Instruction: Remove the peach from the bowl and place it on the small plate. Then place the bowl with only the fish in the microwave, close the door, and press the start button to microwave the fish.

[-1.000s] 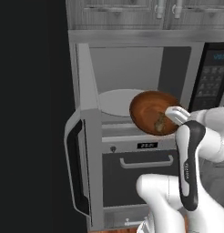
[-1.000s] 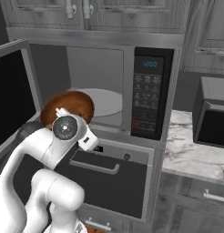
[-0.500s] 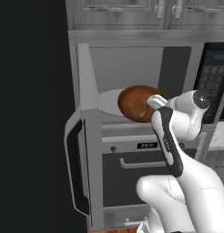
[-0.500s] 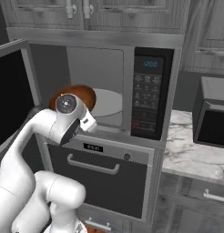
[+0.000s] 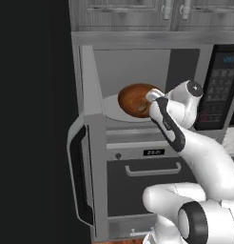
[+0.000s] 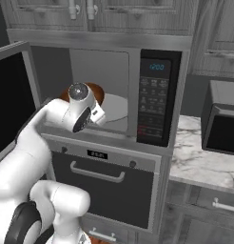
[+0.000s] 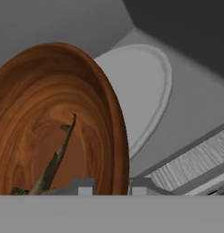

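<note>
Above the round white turntable plate (image 5: 120, 108) inside the open grey microwave (image 5: 138, 62), my gripper (image 7: 112, 185) is clamped on the rim of the brown wooden bowl (image 5: 136, 99). I see the thin greenish fish (image 7: 54, 159) lying in it.

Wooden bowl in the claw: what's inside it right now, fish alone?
Inside the wooden bowl only the fish shows, lying against its floor. No peach shows. The bowl's lowest part is cut off by the hand view's bottom edge.

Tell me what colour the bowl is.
Reddish-brown wood grain; the bowl shows best in the hand view.
</note>
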